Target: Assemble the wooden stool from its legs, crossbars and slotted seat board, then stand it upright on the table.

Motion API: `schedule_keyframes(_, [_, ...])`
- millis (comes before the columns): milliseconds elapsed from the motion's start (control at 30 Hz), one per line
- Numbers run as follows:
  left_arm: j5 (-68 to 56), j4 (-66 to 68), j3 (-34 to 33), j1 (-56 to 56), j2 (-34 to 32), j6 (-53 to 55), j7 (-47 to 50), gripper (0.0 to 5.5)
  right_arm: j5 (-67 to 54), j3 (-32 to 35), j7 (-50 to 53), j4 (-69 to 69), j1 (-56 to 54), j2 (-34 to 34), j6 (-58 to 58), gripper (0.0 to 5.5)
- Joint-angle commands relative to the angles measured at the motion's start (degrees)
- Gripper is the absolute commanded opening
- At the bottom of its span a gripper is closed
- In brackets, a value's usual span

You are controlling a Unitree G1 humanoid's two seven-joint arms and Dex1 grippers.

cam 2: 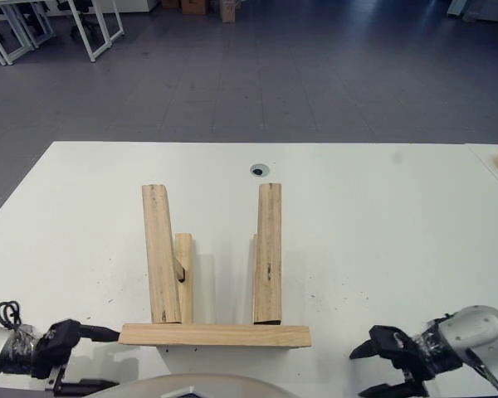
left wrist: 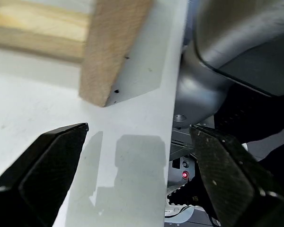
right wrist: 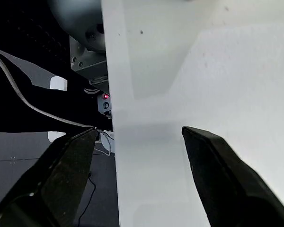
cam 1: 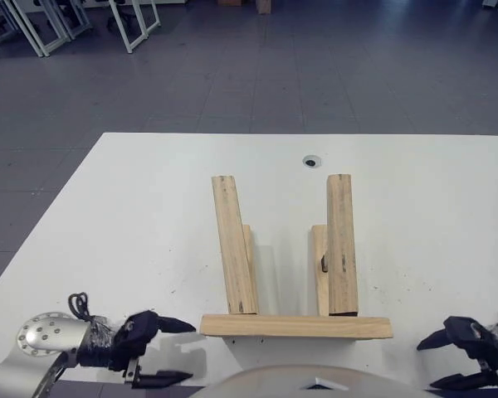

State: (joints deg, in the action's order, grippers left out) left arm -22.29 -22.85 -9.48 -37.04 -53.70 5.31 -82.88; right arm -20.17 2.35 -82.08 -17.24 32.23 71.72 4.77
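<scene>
The white surface (cam 1: pixel 432 215) is the biggest thing here, and the stool (cam 1: pixel 290 274) lies on it near the front edge, roughly centred, on its side rather than standing.

The seat board (cam 1: pixel 295 326) is up on its long edge and runs parallel to the front edge. Two legs stick out flat from it, pointing away from the robot. The left leg (cam 1: pixel 234 245) leans a bit outward at its far end, while the right leg (cam 1: pixel 341 245) runs pretty much straight. Both butt up against the board. Each leg has one of the short pieces (cam 1: pixel 319 265) tucked against its inner side, with an open gap down the middle between them. I can't tell how they're joined.

The left hand (cam 1: pixel 178 352) sits low at the front edge, just beside the left end of the seat board without touching it. Its fingers (left wrist: pixel 47 165) are spread wide with nothing between them; one is over the surface and the other is past the edge. In the left wrist view the board's end is close in front of it.

The right hand (cam 1: pixel 432 365) is at the front edge too, well off to the right of the board. Its fingers (right wrist: pixel 217 170) are also spread, straddle the edge and hold nothing.

There's a small round hole (cam 1: pixel 312 161) in the surface beyond the legs.
</scene>
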Motion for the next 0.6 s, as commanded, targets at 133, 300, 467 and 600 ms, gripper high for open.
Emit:
schedule_keyframes(133, [7.3,-3.5,6.3,3.9,1.4,-2.5,6.9,3.96,-5.4,0.3,4.5,-16.5,-4.8,-2.4,8.0,3.32])
schedule_keyframes(300, [9.9,-1.2,7.1,6.0,-0.2,-3.9,7.8,3.96,-4.5,1.1,5.4,-17.5,-5.7,-2.8,8.9,3.32])
schedule_keyframes(467, [7.8,-5.1,8.1,10.0,2.3,-0.6,12.5,3.96,-6.0,0.1,9.7,-20.4,-11.2,-5.9,12.0,3.32])
schedule_keyframes(600, [4.5,-7.2,8.3,11.4,1.3,3.4,12.4,3.96,-7.5,-0.7,11.5,-23.4,-14.0,-7.0,14.5,3.32])
